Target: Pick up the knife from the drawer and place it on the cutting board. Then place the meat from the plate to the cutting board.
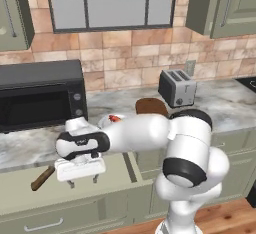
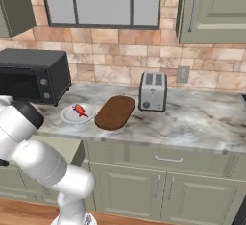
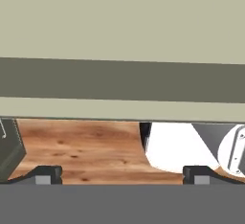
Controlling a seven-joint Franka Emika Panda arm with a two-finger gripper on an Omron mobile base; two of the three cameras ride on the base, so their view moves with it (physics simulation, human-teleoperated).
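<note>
gripper (image 1: 83,180): over the open drawer, pointing down, jaws spread wide, nothing between them; tips hang well above the drawer floor.
fingers (image 3: 47,174): in the hand view the two dark tips sit far apart at the bottom corners.
knife (image 1: 43,178): lies flat in the drawer, brown handle toward the front-left, angled diagonally. It is left of the gripper, near but not touching. Blade end is hard to make out against the pale floor.
drawer (image 1: 116,174): pulled out under the counter, pale floor, sage front panel. In the hand view its pale floor, dark inner wall and front edge run as horizontal bands, with wood floor beyond.
board (image 2: 115,112): dark brown, on the counter between the plate and the toaster, bare on top. In the left base view it (image 1: 151,106) sits behind the arm's forearm.
plate (image 2: 78,114): white, just left of the board, close to it but apart.
meat (image 2: 79,110): red-orange piece on the plate, roughly centred. In the left base view a bit of it (image 1: 115,119) peeks over the arm.
toaster (image 2: 153,91): right of the board, against the tile wall side.
microwave (image 1: 41,95): black, on the counter left of the plate, above the drawer.
</note>
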